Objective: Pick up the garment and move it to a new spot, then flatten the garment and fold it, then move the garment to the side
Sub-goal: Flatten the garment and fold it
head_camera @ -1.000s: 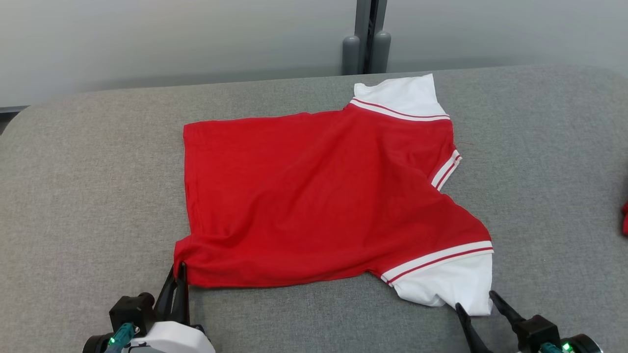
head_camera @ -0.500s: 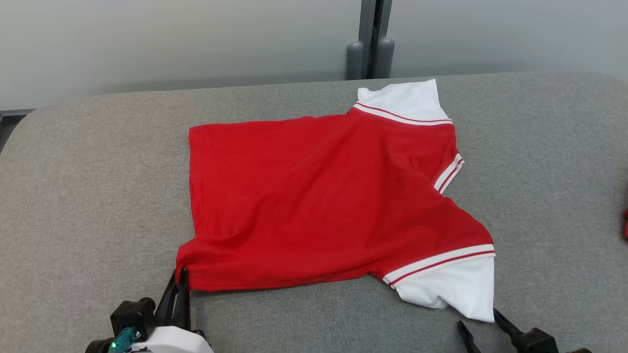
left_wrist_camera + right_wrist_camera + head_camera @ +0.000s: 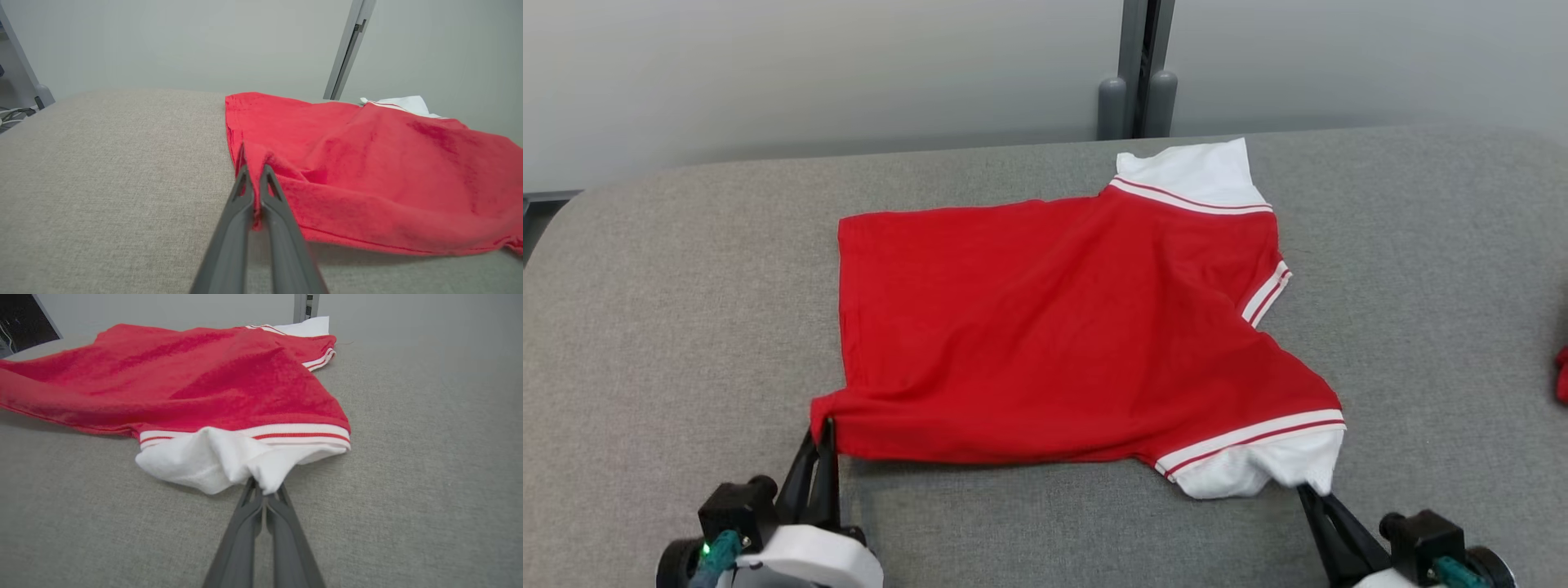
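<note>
The left gripper [image 3: 823, 431] is pinched shut on the near hem corner of a soft red fabric shirt [image 3: 1045, 327] with white, red-striped sleeves; the right gripper [image 3: 1311, 492] is clamped on the edge of the near white sleeve [image 3: 212, 461]. The shirt is spread across a grey fabric-covered table [image 3: 670, 286], its near edge slightly raised. It is judged light and limp, best gripped at corners.

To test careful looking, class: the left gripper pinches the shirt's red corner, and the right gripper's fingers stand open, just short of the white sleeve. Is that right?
One thing is wrong: the fingers of the right gripper are not open. The right wrist view shows them shut on the white sleeve of the shirt. The left gripper does pinch the red corner.
</note>
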Controlling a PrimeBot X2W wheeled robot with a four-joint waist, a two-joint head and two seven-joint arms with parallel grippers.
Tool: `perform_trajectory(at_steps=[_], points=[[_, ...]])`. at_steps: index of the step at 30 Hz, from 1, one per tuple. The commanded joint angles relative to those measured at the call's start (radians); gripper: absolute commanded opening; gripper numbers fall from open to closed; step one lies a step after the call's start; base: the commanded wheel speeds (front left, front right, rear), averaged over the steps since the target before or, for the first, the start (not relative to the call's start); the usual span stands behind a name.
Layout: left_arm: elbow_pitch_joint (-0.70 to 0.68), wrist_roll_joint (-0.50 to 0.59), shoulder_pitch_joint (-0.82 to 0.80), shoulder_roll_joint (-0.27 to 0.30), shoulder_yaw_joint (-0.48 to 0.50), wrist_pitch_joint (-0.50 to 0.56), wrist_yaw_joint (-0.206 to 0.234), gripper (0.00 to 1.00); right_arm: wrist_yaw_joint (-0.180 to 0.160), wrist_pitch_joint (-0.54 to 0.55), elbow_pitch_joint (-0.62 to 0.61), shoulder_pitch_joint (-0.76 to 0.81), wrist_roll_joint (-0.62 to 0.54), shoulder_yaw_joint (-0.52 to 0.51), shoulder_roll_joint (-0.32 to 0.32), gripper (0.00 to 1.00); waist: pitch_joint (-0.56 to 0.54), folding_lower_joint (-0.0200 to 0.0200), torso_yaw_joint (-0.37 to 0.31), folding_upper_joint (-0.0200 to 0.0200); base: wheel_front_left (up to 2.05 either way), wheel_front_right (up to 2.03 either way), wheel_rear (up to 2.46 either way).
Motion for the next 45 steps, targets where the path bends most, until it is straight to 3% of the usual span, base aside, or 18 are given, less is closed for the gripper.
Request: perform_trajectory(at_steps=[1,9,15,21,27,32,40,45], points=[[-0.018,0.004,-0.023,0.005,0.007,0.0,-0.006,0.0,0.0,0.0,-0.027,-0.013,0.027,0.011,-0.005,0.0,-0.009,0.0,-0.003,0.0,0.0,0.0,0.0],[-0.126,0.071,-0.138,0.01,0.06,-0.001,-0.055,0.0,0.0,0.0,-0.24,-0.126,0.26,0.037,-0.048,0.0,-0.077,0.0,-0.021,0.0,0.0,0.0,0.0],[-0.144,0.137,-0.344,0.09,0.083,-0.001,-0.118,0.0,0.0,0.0,-0.344,-0.323,0.349,-0.009,-0.099,0.0,-0.104,0.0,-0.02,0.0,0.0,0.0,0.0],[-0.098,0.178,-0.568,0.181,0.073,0.0,-0.141,0.0,0.0,0.0,-0.383,-0.553,0.383,-0.045,-0.174,0.0,-0.125,0.0,-0.014,0.0,0.0,0.0,0.0],[0.022,0.183,-0.754,0.243,0.032,0.022,-0.156,0.0,0.0,0.022,-0.32,-0.745,0.401,-0.049,-0.224,0.0,-0.112,0.0,-0.01,0.0,0.0,0.0,0.0],[0.088,0.178,-0.839,0.267,-0.002,0.057,-0.162,0.0,0.0,0.063,-0.246,-0.838,0.406,-0.05,-0.229,0.0,-0.042,0.0,-0.009,0.0,0.0,0.0,0.0],[0.237,0.185,-1.033,0.294,-0.051,0.062,-0.16,0.0,0.0,0.051,-0.043,-1.111,0.323,-0.036,-0.217,0.0,0.203,0.0,-0.015,0.0,0.0,0.0,0.0],[0.317,0.206,-1.254,0.302,-0.045,0.013,-0.12,0.0,0.0,0.003,0.098,-1.382,0.217,-0.084,-0.184,0.0,0.324,0.0,-0.031,0.0,0.0,0.0,0.0]])
